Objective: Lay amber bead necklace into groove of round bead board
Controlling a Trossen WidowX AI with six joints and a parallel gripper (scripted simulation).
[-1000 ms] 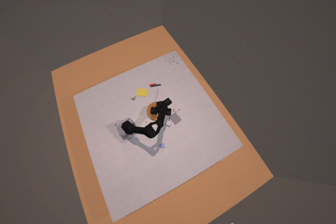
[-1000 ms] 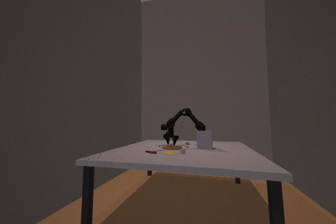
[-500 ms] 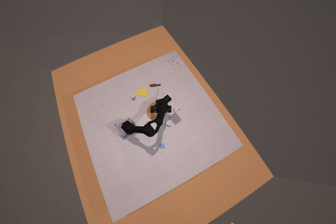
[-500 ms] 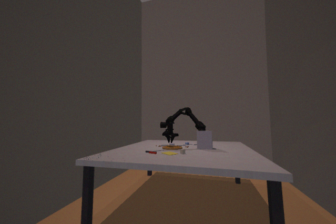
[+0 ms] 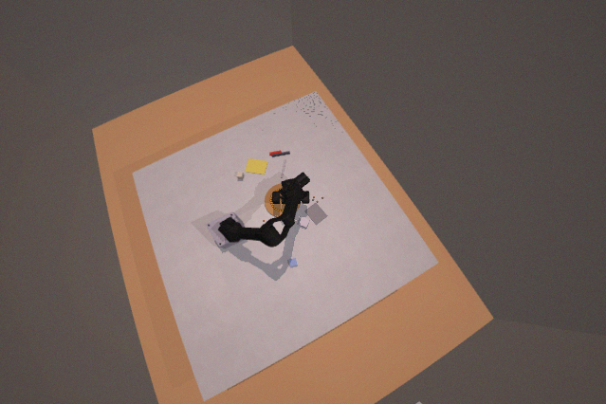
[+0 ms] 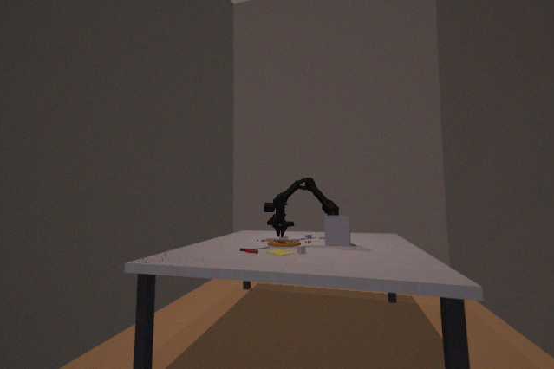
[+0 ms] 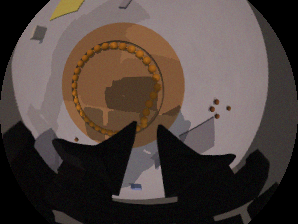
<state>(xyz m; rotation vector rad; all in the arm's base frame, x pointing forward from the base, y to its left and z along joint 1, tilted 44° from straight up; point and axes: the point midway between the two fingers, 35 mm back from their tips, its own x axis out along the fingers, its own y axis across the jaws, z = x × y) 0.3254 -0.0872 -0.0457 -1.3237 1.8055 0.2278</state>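
Observation:
The round wooden bead board [image 5: 267, 199] [image 6: 285, 242] [image 7: 172, 65] lies flat on the table. The amber bead necklace [image 7: 114, 45] lies on it as a ring. Its beads follow the groove closely along the top and left in the wrist view. At the right and lower right the beads sit inward of the dark groove line [image 7: 163, 85]. My gripper [image 6: 280, 236] [image 7: 147, 125] points down above the board's near edge, close to the lower right beads. Its fingers are partly open with nothing seen between them. In the top view the arm hides its fingertips and part of the board.
Several loose brown beads [image 5: 313, 197] [image 7: 216, 102] lie beside the board, near a grey square [image 5: 317, 213] [image 7: 201, 136] and a pink cube [image 5: 303, 222]. A yellow square [image 5: 256, 166] [image 6: 279, 252], a pale cube [image 5: 239, 175] [image 6: 301, 249], a red marker [image 5: 275, 153] and a blue cube [image 5: 292, 262] lie around.

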